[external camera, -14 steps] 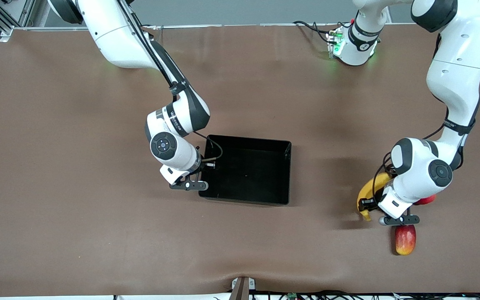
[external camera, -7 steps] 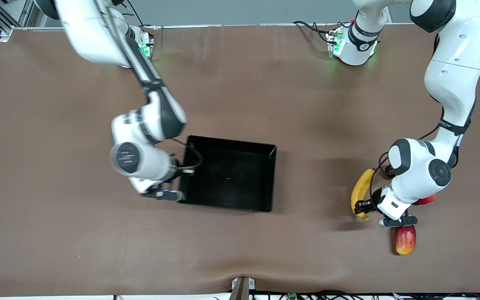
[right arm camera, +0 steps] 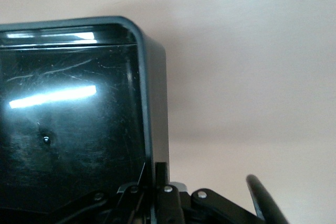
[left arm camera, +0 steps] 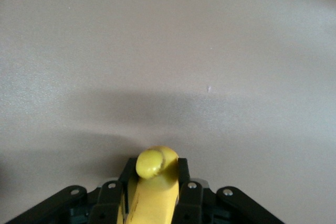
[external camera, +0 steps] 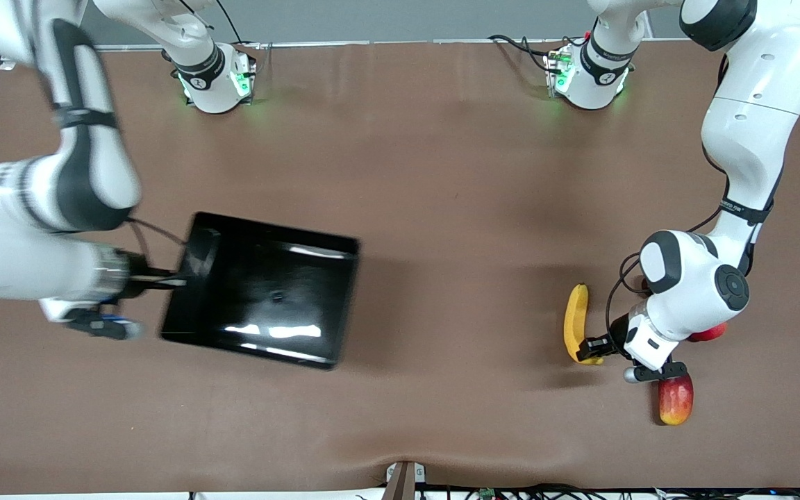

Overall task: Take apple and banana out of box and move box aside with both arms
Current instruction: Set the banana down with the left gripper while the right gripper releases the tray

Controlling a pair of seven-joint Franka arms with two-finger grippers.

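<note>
My right gripper (external camera: 167, 281) is shut on the short wall of the glossy black tray (external camera: 268, 278) and holds it tilted above the table toward the right arm's end. The right wrist view shows the gripper (right arm camera: 155, 174) pinching the tray's wall (right arm camera: 157, 103); the tray is empty. My left gripper (external camera: 591, 347) is shut on the yellow banana (external camera: 576, 316) near one end, low over the table at the left arm's end. In the left wrist view the banana (left arm camera: 155, 192) sits between the gripper's fingers (left arm camera: 155, 170). The streaked apple is not clearly visible.
A red-and-yellow mango (external camera: 676, 399) lies just nearer the camera than my left gripper. A plain red round fruit (external camera: 711, 333) shows partly under the left arm's wrist. The arm bases (external camera: 212, 76) stand at the table's top edge.
My right arm has lifted the tray and swung it fast toward the right arm's end of the table. My left gripper has carried the banana a little toward the table's middle, turning it more upright in view.
</note>
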